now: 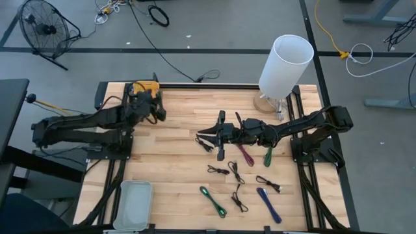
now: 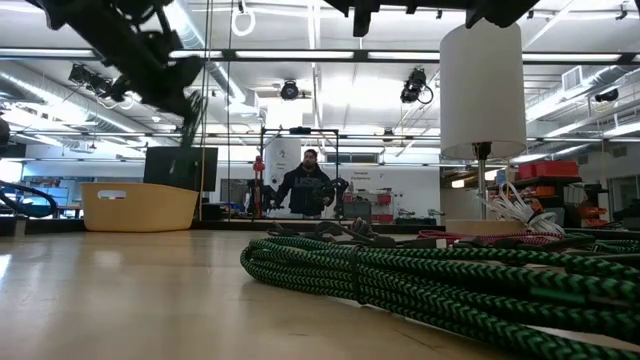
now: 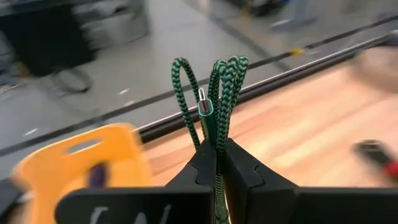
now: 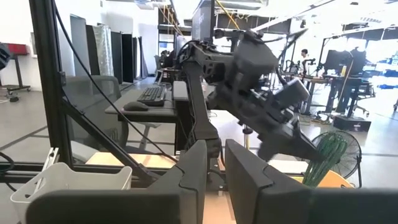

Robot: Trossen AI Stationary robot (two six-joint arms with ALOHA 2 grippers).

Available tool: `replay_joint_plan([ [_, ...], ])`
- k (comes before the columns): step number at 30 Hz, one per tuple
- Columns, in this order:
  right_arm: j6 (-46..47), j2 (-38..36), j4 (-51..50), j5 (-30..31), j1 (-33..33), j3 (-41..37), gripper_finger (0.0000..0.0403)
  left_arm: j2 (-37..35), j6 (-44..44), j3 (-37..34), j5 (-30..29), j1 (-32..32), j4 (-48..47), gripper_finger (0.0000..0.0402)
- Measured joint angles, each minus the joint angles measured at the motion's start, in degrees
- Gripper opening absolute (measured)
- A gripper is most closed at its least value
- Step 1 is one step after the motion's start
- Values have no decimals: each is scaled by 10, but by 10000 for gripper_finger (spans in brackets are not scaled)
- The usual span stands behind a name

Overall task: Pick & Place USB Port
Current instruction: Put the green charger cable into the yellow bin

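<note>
My left gripper (image 3: 214,155) is shut on a green braided USB cable (image 3: 217,81), folded into loops with a silver plug (image 3: 202,102) among them. In the high view this gripper (image 1: 155,112) is raised beside the yellow bin (image 1: 144,88) at the table's far left; the bin (image 3: 81,155) also shows in the left wrist view. My right gripper (image 1: 207,138) is open at mid-table, level and pointing left, touching nothing. Around it lie other cables: black (image 1: 220,170), green (image 1: 213,200), blue (image 1: 268,203), magenta (image 1: 246,155). My left gripper pinches the green cable bundle between its two fingers (image 3: 239,171), just below the loops (image 3: 216,134); several strands run through the hold. The loops and the silver plug stand out past the fingertips. The bundle is lifted clear of the table.
A white cylinder on a stand (image 1: 286,62) rises at the table's far right. A white tray (image 1: 133,205) sits at the near left corner. A green braided cable (image 2: 400,280) lies close in front of the low camera. A person (image 2: 308,185) stands far behind the table.
</note>
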Motion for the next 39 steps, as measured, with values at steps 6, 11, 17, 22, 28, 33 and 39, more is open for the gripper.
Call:
replay_joint_plan([
  [6,0,0,0,1,0,0,59,-1,23,3,69,131,-33,9],
  [11,0,0,0,1,0,0,59,4,59,39,174,226,-47,9],
  [17,-4,0,-2,1,0,0,59,11,92,102,204,291,-106,9],
  [22,-4,0,-5,1,0,0,59,27,95,116,194,327,-150,9],
  [28,-4,0,-5,1,0,0,59,82,90,115,178,327,-164,9],
  [33,-3,-1,-10,1,0,0,59,143,94,115,139,328,-169,9],
  [39,-2,-1,-13,1,0,0,59,194,93,123,101,317,-191,9],
])
